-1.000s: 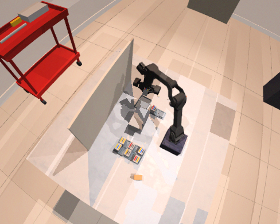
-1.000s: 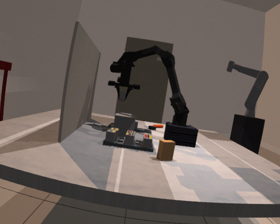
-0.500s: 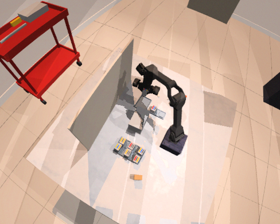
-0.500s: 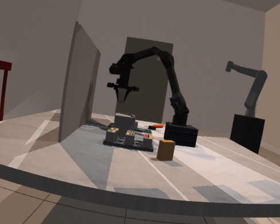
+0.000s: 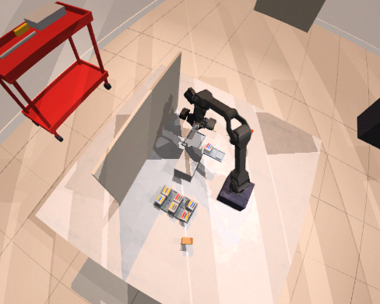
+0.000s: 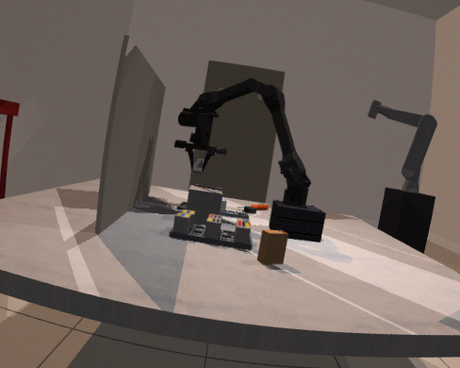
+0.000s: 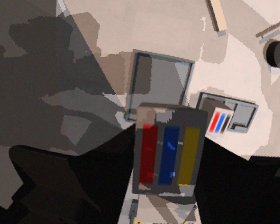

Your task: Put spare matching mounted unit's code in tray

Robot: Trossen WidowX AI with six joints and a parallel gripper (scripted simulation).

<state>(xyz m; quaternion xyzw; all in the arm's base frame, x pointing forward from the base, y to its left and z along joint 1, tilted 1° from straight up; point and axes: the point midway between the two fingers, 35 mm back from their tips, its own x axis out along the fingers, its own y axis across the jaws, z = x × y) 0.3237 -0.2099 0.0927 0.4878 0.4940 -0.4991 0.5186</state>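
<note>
My gripper [image 5: 198, 125] [image 6: 201, 164] is shut on a grey spare [image 7: 169, 153] with red, blue and yellow stripes on its face, and holds it high above the table. An empty grey tray [image 7: 165, 75] [image 5: 195, 139] lies below it, a little ahead of the spare in the wrist view. The grey mounted unit [image 5: 187, 167] [image 6: 204, 197] stands between the tray and a rack of several striped spares [image 5: 175, 205] [image 6: 211, 225]. The unit's back is not visible.
A grey plate with a red-and-blue striped piece [image 5: 213, 151] [image 7: 225, 117] lies beside the tray. A tall upright panel [image 5: 143, 132] [image 6: 126, 141] stands left of the arm. A brown box [image 5: 187, 242] [image 6: 271, 246], a wooden strip [image 7: 214, 6] and a red cart [image 5: 46, 58] are around.
</note>
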